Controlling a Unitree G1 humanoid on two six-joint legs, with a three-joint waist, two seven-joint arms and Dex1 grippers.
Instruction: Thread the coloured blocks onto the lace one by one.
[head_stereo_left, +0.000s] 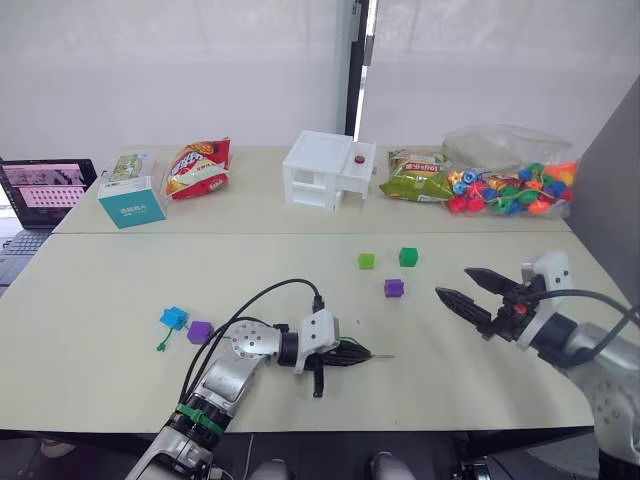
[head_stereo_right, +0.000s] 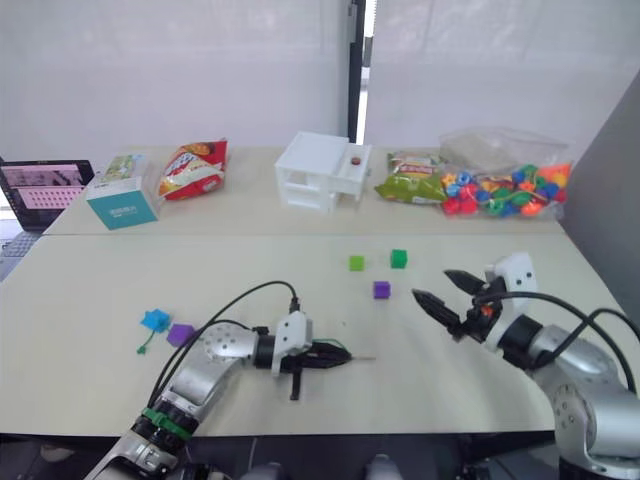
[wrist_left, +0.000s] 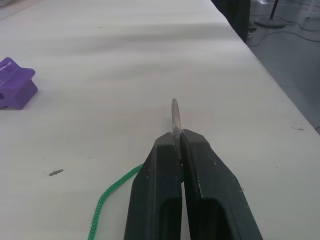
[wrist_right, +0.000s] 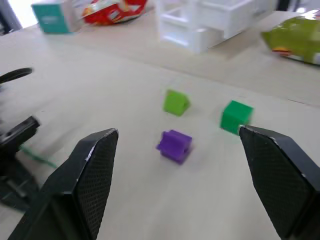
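Left end effector is clenched on the thin green lace by its dark needle tip, low over the pale tabletop. Right end effector hangs released, fingers wide, near a small purple plastic cube.

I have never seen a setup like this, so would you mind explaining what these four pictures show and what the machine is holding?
A two-armed humanoid robot stands at a pale table. Two pictures look down from its head; the other two look along each wrist's black fingers. The left gripper is shut on the lace, pinching its stiff tip. The right gripper is open and empty, facing a purple block, a light green block and a dark green block. A blue block and another purple block lie to the left. Snack bags, boxes and a bag of beads sit behind.
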